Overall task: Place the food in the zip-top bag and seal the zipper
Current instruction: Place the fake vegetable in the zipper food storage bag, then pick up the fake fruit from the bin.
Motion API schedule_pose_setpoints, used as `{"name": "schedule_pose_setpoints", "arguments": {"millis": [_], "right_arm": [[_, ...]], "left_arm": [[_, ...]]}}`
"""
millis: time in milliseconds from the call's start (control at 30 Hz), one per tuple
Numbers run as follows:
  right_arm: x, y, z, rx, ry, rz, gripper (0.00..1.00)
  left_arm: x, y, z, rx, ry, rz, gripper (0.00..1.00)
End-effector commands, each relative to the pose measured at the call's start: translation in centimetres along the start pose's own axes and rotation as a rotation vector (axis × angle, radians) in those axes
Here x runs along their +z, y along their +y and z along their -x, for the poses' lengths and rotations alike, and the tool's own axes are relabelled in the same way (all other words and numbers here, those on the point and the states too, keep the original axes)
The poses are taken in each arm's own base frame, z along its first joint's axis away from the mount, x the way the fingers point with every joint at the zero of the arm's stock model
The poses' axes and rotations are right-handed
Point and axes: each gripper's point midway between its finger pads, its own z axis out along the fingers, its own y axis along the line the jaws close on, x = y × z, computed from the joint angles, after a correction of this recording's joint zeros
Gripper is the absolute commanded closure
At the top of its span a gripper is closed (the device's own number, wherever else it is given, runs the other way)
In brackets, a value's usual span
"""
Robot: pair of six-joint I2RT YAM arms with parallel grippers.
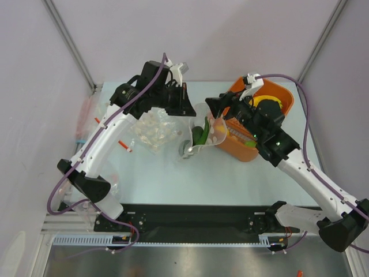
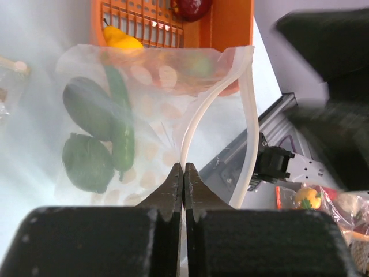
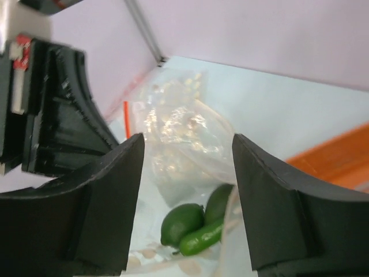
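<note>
The dotted zip-top bag (image 1: 209, 134) hangs open between my grippers, next to the orange basket. Inside it are a green avocado (image 2: 86, 107), a green chili (image 2: 119, 124) and a lime (image 2: 86, 163); they also show in the right wrist view, the lime (image 3: 181, 224) beside the chili (image 3: 202, 240). My left gripper (image 2: 184, 168) is shut on the bag's zipper strip (image 2: 193, 127) and holds the mouth up; it also shows in the top view (image 1: 185, 109). My right gripper (image 1: 215, 112) is open and empty just above the bag's mouth, and its jaws (image 3: 187, 141) stand wide apart. A yellow pear (image 2: 121, 38), a dark red apple (image 2: 193, 6) and a banana (image 1: 271, 101) lie in the basket.
The orange basket (image 1: 275, 88) stands at the back right, touching the bag. A plain clear bag with pale contents (image 1: 153, 131) and a red strip (image 1: 124, 144) lies left of the dotted bag; it also shows in the right wrist view (image 3: 173, 124). More plain bags lie at the far left edge (image 1: 86, 118).
</note>
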Motion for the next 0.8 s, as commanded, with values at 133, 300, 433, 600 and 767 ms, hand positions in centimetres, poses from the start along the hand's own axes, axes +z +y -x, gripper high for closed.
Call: {"name": "schedule_pose_setpoints", "arguments": {"millis": [133,300,433,600,767], "right_arm": [[-1.6,-7.9,1.2,0.075,0.148,-0.414,0.32],[-4.4,-13.7,0.4,0.163,0.202,-0.71,0.26],[-6.9,-16.8,-2.2,0.182,0.318,-0.902,0.21],[-8.6,-20.0,-5.5,0.221,0.442,-1.09,0.13],[-9.5,-21.6,-8.2,0.228,0.538,-1.188,0.1]], "left_arm": [[-1.6,0.2,1.9,0.05,-0.077,0.017,1.0],[-1.5,0.4,1.8,0.047,-0.077,0.024,1.0],[-1.5,0.4,1.9,0.046,-0.083,0.021,1.0],[-1.4,0.4,1.9,0.046,-0.086,0.022,1.0],[-1.2,0.5,1.8,0.042,-0.085,0.016,1.0]]}}
